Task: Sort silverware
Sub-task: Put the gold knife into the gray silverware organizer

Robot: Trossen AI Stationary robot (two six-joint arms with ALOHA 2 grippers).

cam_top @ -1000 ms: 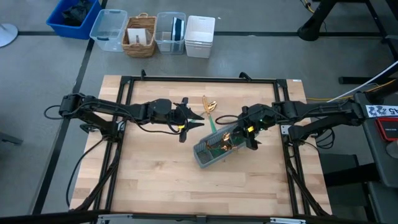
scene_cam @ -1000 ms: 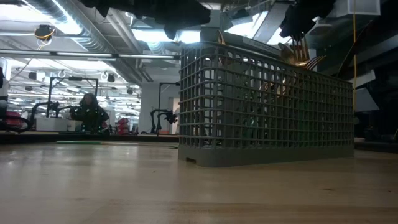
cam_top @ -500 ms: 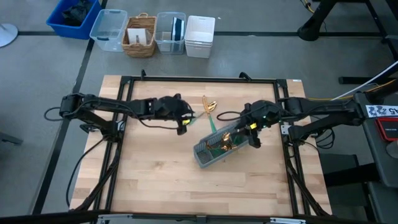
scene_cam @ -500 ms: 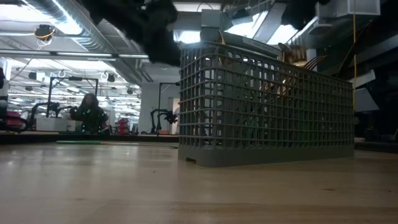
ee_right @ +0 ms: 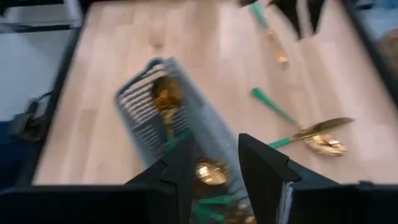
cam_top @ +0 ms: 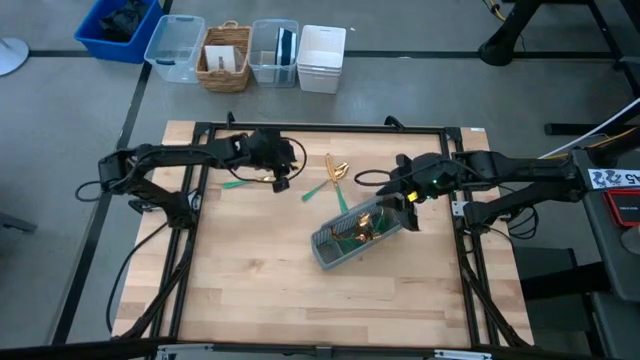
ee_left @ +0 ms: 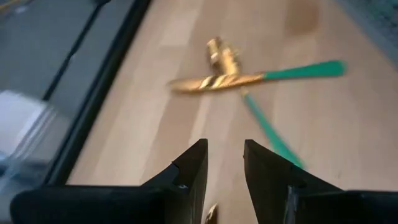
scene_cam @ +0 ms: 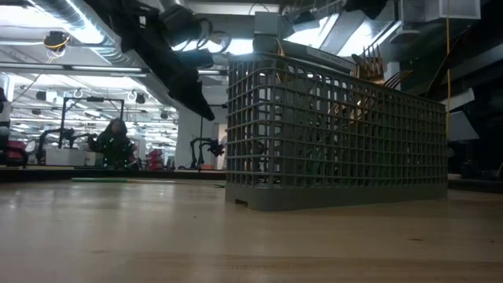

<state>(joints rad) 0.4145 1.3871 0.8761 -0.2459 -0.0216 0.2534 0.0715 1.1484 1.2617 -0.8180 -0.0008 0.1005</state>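
The grey slotted caddy (cam_top: 352, 240) (scene_cam: 338, 134) (ee_right: 149, 106) lies slantwise right of the table's middle, with gold-headed, teal-handled silverware (cam_top: 366, 224) (ee_right: 208, 173) in it. Two gold-headed pieces (cam_top: 337, 168) (ee_left: 217, 78) (ee_right: 323, 140) and a teal handle (cam_top: 343, 200) (ee_left: 270, 134) lie on the wood beyond it. Another teal-handled piece (cam_top: 238, 183) (ee_right: 267, 34) lies flat farther left. My left gripper (cam_top: 279, 182) (ee_left: 225, 165) hangs open above that piece's gold end. My right gripper (cam_top: 408, 208) (ee_right: 216, 168) hovers open over the caddy's right end.
A black frame rail (cam_top: 320, 128) runs around the table. Plastic bins and a wicker basket (cam_top: 224, 58) stand on the floor beyond the far edge. Bare wood (cam_top: 300, 300) stretches from the caddy to the near edge.
My left gripper has travelled from beside the caddy toward the table's far left and turned. A teal-handled piece now shows from above on the wood at the left, where my left arm hid it before. My right gripper has risen from the caddy's gold heads and drawn back slightly toward the far right.
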